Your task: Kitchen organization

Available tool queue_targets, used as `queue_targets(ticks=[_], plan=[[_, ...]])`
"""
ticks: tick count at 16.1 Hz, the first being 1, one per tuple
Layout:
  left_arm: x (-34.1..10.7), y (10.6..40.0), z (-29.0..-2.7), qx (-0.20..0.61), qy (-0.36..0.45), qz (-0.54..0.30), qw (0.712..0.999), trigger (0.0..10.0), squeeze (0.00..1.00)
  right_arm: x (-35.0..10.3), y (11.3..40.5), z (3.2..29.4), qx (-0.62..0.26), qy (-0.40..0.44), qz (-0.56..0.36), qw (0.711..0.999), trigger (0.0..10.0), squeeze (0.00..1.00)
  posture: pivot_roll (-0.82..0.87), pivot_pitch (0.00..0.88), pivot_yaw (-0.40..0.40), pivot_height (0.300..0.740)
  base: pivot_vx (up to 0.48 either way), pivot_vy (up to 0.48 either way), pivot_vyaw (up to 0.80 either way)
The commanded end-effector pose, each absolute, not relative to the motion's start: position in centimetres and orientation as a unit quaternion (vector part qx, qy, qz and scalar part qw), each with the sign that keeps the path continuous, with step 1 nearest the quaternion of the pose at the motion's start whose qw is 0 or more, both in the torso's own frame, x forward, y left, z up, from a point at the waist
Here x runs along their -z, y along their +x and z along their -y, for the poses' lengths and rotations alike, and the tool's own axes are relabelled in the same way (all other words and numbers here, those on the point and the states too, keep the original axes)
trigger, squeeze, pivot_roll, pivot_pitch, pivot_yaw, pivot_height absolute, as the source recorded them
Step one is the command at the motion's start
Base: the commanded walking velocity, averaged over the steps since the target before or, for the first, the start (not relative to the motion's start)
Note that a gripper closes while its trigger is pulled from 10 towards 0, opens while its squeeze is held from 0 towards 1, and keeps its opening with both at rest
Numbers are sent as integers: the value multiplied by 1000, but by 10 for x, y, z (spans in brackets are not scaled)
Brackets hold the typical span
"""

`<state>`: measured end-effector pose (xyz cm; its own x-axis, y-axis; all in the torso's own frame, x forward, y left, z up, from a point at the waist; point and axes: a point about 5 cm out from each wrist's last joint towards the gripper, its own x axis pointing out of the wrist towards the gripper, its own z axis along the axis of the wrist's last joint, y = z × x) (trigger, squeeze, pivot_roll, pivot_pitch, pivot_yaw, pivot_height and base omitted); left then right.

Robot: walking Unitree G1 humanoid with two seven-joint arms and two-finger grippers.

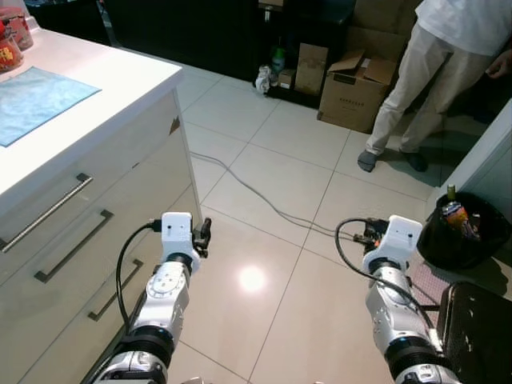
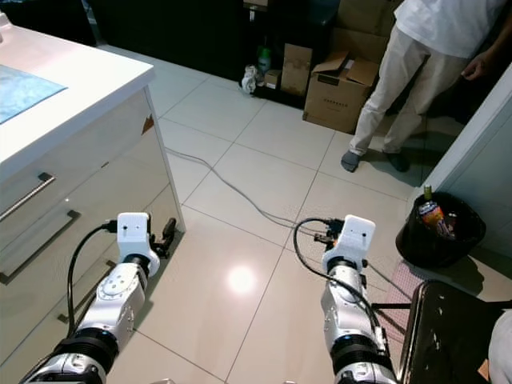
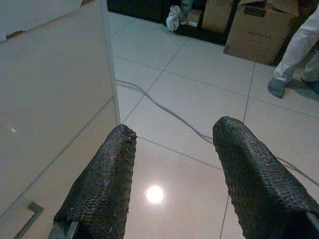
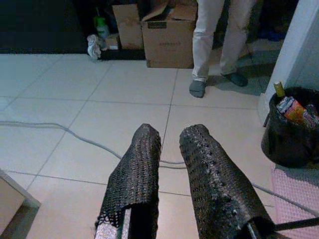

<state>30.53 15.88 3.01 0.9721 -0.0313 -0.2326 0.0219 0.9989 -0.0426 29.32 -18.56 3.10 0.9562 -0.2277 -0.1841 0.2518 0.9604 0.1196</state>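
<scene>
A white kitchen island [image 1: 112,76] stands at my left, with a blue cloth [image 1: 36,96] and red-labelled jars [image 1: 12,36] on its top. Bar-handled drawers [image 1: 48,212] run down its side. My left gripper [image 3: 174,134] hovers low over the tiled floor beside the island's corner, open, with nothing between its fingers [image 1: 204,236]. My right gripper [image 4: 170,135] is held out over the floor further right, its fingers close together and holding nothing.
A person [image 1: 436,72] stands at the back right near cardboard boxes [image 1: 356,84]. A grey cable [image 1: 256,192] crosses the tiles. A black bin bag [image 1: 464,236] with bottles sits at the right, with a dark chair [image 1: 480,332] nearer me.
</scene>
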Motion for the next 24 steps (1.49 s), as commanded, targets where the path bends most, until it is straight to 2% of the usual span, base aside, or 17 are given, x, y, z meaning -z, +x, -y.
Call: queue_targets(ticks=[1, 24], plan=[[-26, 302, -161, 10, -21, -125, 992, 10000, 0, -30, 292, 185, 121, 68, -84, 987, 10000, 0, -19, 37, -2, 740, 0, 0, 800], [-26, 303, -162, 7, -24, -128, 991, 10000, 0, -25, 290, 182, 110, 79, -92, 987, 10000, 0, -17, 44, 0, 740, 0, 0, 800]])
